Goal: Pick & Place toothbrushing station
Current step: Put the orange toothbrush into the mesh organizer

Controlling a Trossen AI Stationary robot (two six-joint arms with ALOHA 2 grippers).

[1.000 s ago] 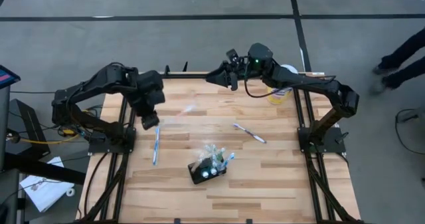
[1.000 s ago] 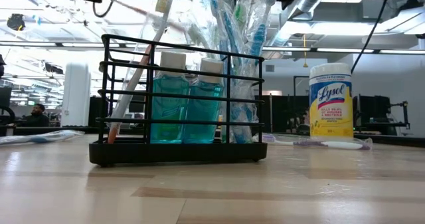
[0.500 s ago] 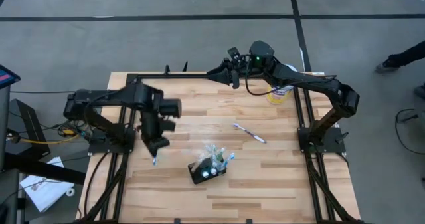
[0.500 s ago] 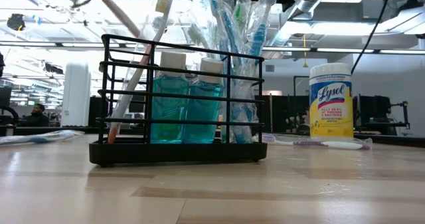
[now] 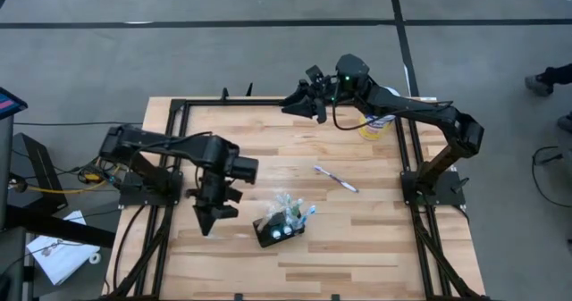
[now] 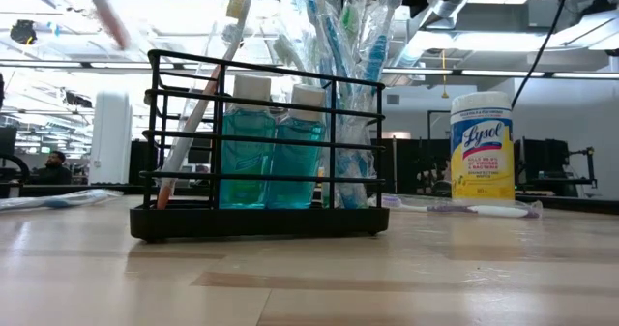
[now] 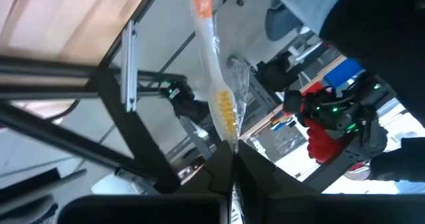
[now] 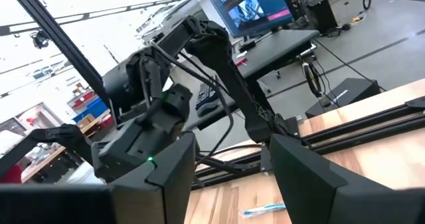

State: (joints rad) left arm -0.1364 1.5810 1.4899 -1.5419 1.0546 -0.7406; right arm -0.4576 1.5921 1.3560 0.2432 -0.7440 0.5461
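Note:
The toothbrushing station [image 5: 277,230] is a black wire holder [image 6: 261,220] standing on its base near the table's middle. It holds two teal bottles and several wrapped toothbrushes. My left gripper [image 5: 208,222] hangs just left of it, above the table, shut on a wrapped toothbrush [image 7: 222,104] with yellow bristles and an orange handle. My right gripper [image 5: 299,102] stands open and high at the table's far edge, its two fingers [image 8: 159,177] apart with nothing between them. My left gripper pinches the wrapped toothbrush between its two shut fingers at the wrapper end just past the yellow bristles [image 7: 230,144]. The brush runs on straight away from the fingertips, in line with them. It is lifted clear of the table.
A loose purple-and-white toothbrush [image 5: 335,178] lies right of the middle. A white-and-yellow wipes canister [image 6: 481,147] stands at the far right corner. Another loose toothbrush [image 6: 58,200] lies on the left side, hidden under my left arm in the high view.
My left gripper has swung from the far left toward the table's near edge, turning its wrist so the fingers point toward the near edge, with the wrapped toothbrush still held. My right arm has kept still.

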